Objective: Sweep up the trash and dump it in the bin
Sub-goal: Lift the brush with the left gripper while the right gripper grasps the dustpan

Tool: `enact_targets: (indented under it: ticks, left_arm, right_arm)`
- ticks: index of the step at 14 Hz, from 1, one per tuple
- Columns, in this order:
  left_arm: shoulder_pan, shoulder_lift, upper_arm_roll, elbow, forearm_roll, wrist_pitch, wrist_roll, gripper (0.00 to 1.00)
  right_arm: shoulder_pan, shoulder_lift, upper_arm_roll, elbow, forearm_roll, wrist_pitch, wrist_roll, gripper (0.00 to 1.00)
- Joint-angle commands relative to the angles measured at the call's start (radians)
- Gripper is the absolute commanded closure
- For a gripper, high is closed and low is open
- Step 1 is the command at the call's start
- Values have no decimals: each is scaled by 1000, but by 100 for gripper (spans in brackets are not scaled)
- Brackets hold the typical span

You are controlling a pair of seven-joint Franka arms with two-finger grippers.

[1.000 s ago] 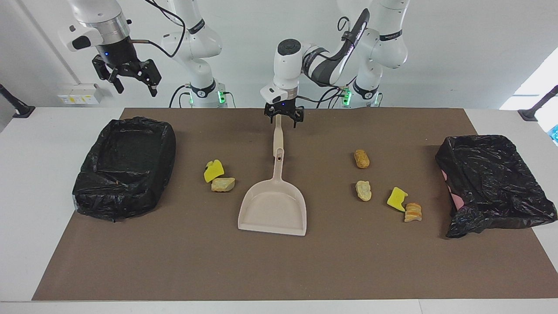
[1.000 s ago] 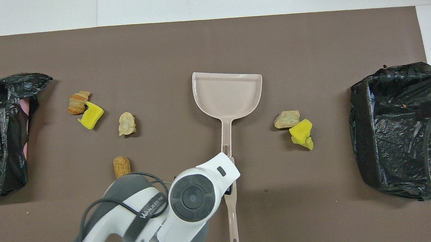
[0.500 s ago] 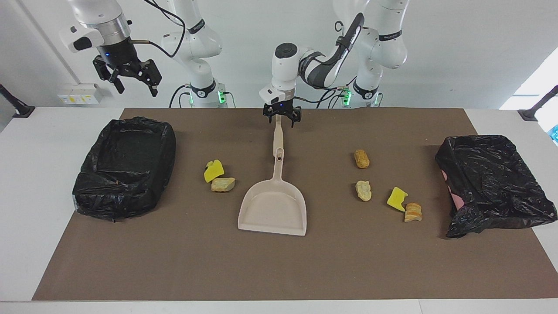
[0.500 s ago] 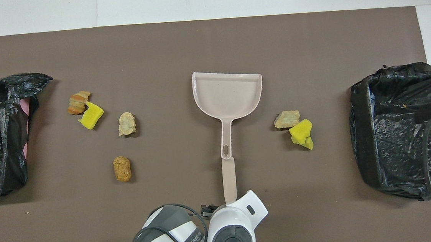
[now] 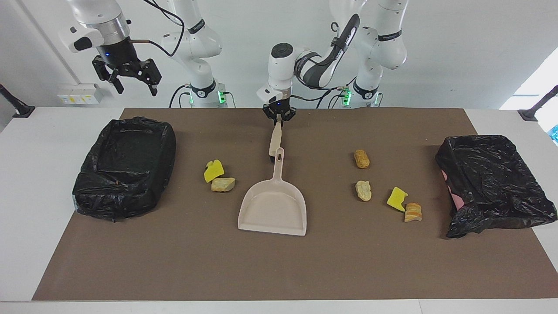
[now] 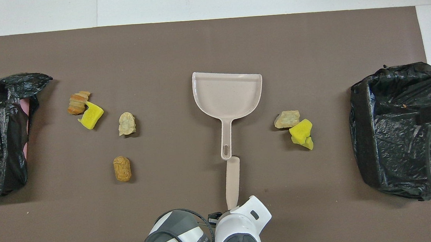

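Observation:
My left gripper is shut on the near end of a beige flat stick, which slants down to the mat beside the dustpan's handle. The wrist hides the grip in the overhead view, where the stick points at the beige dustpan. Trash lies on both sides of the pan. A yellow sponge piece and a tan lump sit toward the right arm's end. Two tan lumps, a yellow sponge piece and a crusty piece sit toward the left arm's end. My right gripper hangs open, high up.
A black-bagged bin stands at the right arm's end of the brown mat, under the waiting right gripper. A second black-bagged bin stands at the left arm's end. The dustpan lies mid-mat with its mouth away from the robots.
The left gripper slid along the stick toward the robots and shut on its near end. That end has come up, and the stick has come off the dustpan's handle. The right arm stayed put.

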Motion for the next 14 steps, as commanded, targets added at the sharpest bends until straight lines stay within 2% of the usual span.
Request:
enact_targets:
  ticks: [1, 3, 8, 11, 14]
  left_arm:
    - [29, -78, 20, 8, -2, -118, -16, 100]
    - [55, -107, 25, 33, 0, -237, -29, 100]
    - [230, -153, 27, 48, 1, -382, 17, 100]
    - [374, -162, 27, 67, 4, -408, 204, 100]
    - [530, -150, 27, 131, 10, -431, 406, 100]
  right_arm:
    - [-11, -24, 0, -25, 10, 1, -32, 0]
    - [-11, -24, 2, -25, 10, 1, -32, 0]
    - [41, 21, 17, -33, 38, 67, 35, 0]
    - [141, 82, 23, -30, 39, 147, 203, 0]
    - [221, 177, 23, -16, 45, 228, 282, 0]
